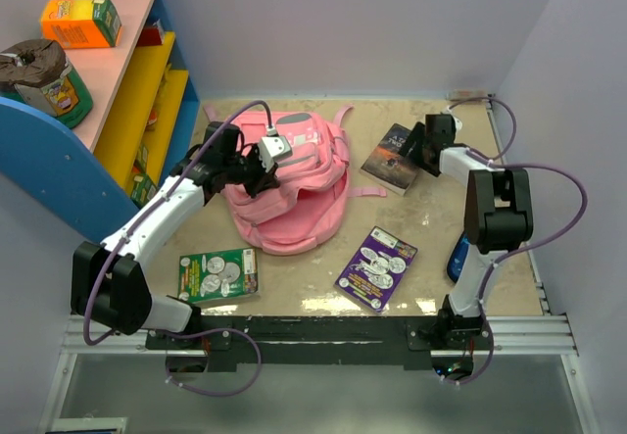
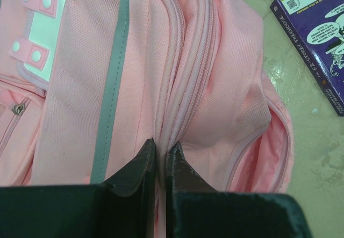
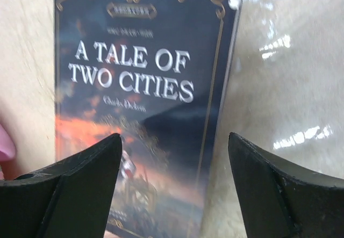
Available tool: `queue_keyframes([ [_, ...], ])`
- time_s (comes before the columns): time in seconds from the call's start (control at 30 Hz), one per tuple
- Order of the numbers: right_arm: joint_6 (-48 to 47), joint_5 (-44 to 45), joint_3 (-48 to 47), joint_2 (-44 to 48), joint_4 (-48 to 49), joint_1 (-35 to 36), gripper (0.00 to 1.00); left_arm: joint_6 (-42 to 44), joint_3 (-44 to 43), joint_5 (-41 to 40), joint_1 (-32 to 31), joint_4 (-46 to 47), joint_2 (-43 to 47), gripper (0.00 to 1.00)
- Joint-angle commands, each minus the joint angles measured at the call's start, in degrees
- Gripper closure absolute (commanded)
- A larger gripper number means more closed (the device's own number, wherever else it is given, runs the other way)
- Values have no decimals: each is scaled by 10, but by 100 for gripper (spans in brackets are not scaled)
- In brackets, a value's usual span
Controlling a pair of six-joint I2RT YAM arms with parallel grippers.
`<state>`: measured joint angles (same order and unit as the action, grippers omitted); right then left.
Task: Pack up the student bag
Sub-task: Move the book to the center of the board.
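My left gripper has its jaws squeezed nearly shut, pinching a zip seam of the student bag. The pink bag lies front up, its long way running straight ahead of those jaws. Its open mouth is just right of them, with pink lining inside. My right gripper holds its jaws wide above the book A Tale of Two Cities.

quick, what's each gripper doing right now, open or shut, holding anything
left gripper: closed, pinching fabric of the student bag by its zip.
right gripper: open above the A Tale of Two Cities book, holding nothing.
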<state>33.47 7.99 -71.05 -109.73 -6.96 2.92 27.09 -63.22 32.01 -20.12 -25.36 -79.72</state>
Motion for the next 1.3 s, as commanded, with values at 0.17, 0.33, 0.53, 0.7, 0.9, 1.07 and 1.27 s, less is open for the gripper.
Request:
queue_keyframes([
  [0.17, 6, 11, -17, -43, -35, -4, 26, 13, -38, 40, 0, 7, 0, 100],
  [0.33, 0, 21, 1, -58, -50, -4, 41, 17, -39, 35, 0, 2, -1, 100],
  [0.53, -3, 30, 24, -48, -42, -5, 85, 23, -43, 35, 4, -6, -2, 100],
  [0.7, -8, 27, 33, -42, -36, -9, 100, 30, -38, 38, 17, -12, -2, 100],
  [0.9, -7, -16, 73, 31, -4, -9, 100, 31, -35, 46, 24, -15, -1, 100],
  [1.07, -12, -53, 127, 118, 12, -9, 100, 26, -33, 56, 24, -16, 4, 100],
  [1.27, 18, -111, 223, 247, 45, 3, 100, 12, -35, 52, 25, -2, 4, 100],
])
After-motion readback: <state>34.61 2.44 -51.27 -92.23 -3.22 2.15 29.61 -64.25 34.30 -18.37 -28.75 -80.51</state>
